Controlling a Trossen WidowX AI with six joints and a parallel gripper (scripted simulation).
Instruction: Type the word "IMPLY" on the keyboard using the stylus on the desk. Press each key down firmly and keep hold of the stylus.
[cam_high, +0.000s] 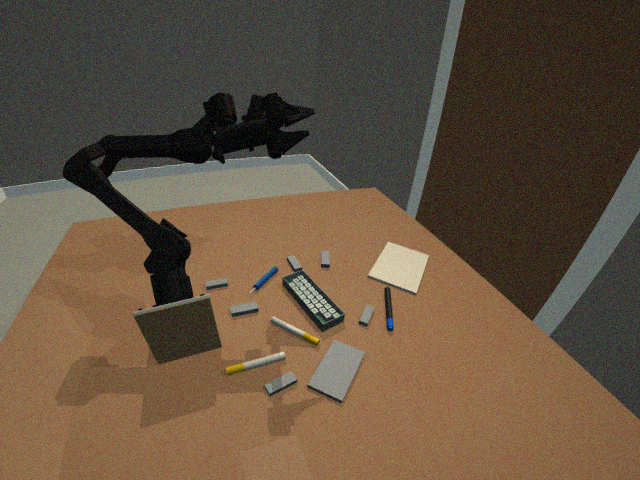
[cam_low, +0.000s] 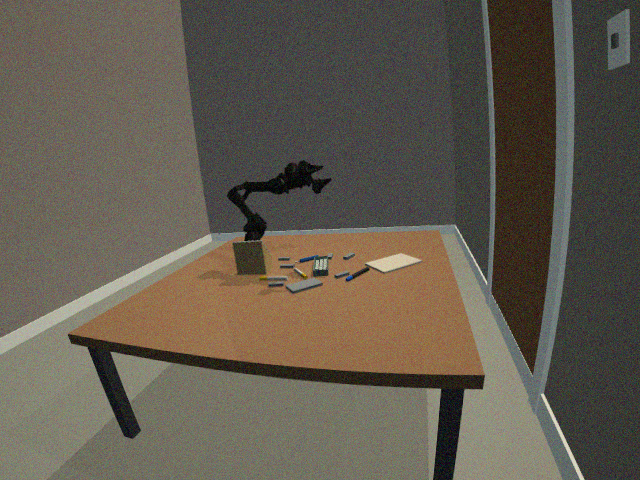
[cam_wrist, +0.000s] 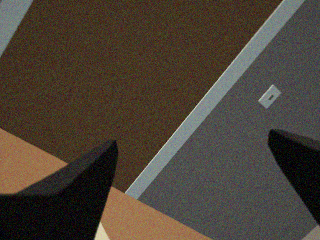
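The stylus (cam_high: 266, 277) (cam_low: 308, 258), a blue rod with a thin pale tip, lies on the desk (cam_high: 465, 372) (cam_low: 289, 325) beside the keyboard, on the side toward the arm's base. The keyboard (cam_high: 312, 299) (cam_low: 320, 266) is a small dark block with rows of pale keys, near the middle of the scattered things. My gripper (cam_high: 311, 122) (cam_low: 326, 173) (cam_wrist: 191, 141) is open and empty, high above the desk and pointing outward. Neither the stylus nor the keyboard shows in the wrist view. The key letters are too small to read.
Two white markers with yellow ends (cam_high: 294, 331) (cam_high: 255, 362), a black pen (cam_high: 388, 304), a grey slab (cam_high: 337, 369) and a cream pad (cam_high: 400, 267) lie around the keyboard, with several small grey blocks. An upright panel (cam_high: 178, 329) (cam_low: 250, 258) stands by the arm's base.
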